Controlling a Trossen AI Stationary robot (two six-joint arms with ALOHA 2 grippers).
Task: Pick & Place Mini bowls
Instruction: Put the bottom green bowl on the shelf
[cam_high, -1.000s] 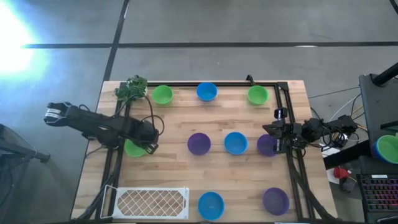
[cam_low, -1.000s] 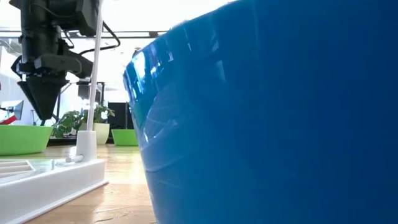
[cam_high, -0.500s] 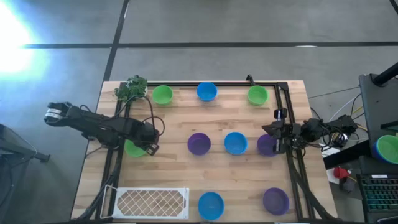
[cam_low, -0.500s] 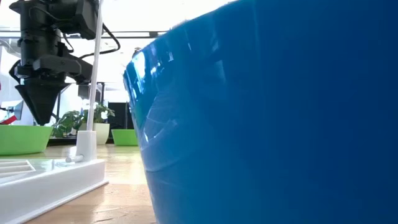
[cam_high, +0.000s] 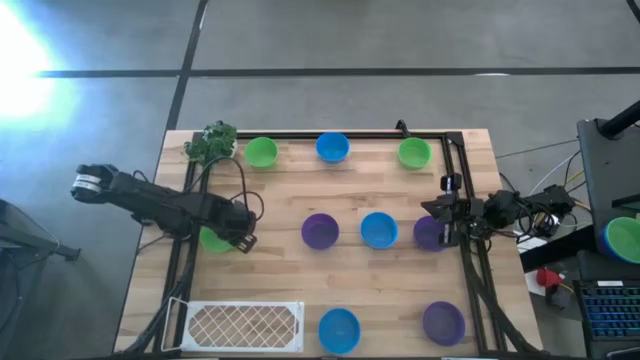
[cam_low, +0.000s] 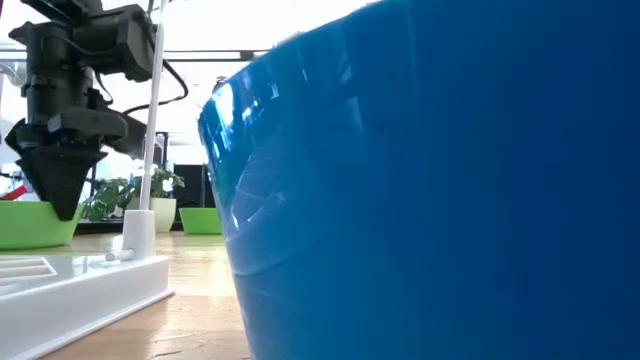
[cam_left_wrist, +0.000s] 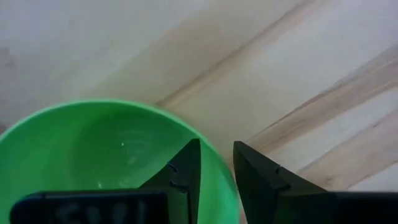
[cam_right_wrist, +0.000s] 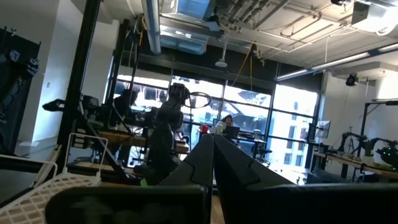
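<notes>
Now, seen from above, the left gripper (cam_high: 238, 238) sits a little lower than a second ago, covering part of the green bowl (cam_high: 212, 239) at the left side of the counter (cam_high: 290, 285). A good part of that bowl shows beside the arm now, about as much as before. The other bowls rest apart from one another across the wood: green (cam_high: 261, 152), blue (cam_high: 333, 147) and green (cam_high: 414, 152) along the far edge, purple (cam_high: 320, 231) and blue (cam_high: 379, 229) in the middle, blue (cam_high: 339, 329) and purple (cam_high: 443, 323) at the near edge. None of these has shifted. The right gripper (cam_high: 446, 222) waits at the right rail over a purple bowl (cam_high: 429, 232), unchanged.

From counter level, the near blue bowl fills most of the picture, and the left gripper has dropped beside the white tray (cam_low: 80, 280), its tip now level with the green bowl's rim.

At the left wrist, the fingers (cam_left_wrist: 183, 171) stand narrowly apart astride the green bowl's rim, one inside and one outside; I judge the grasp is about to close, not yet made.

At the right wrist, the fingers (cam_right_wrist: 193, 163) are pressed together on nothing.
</notes>
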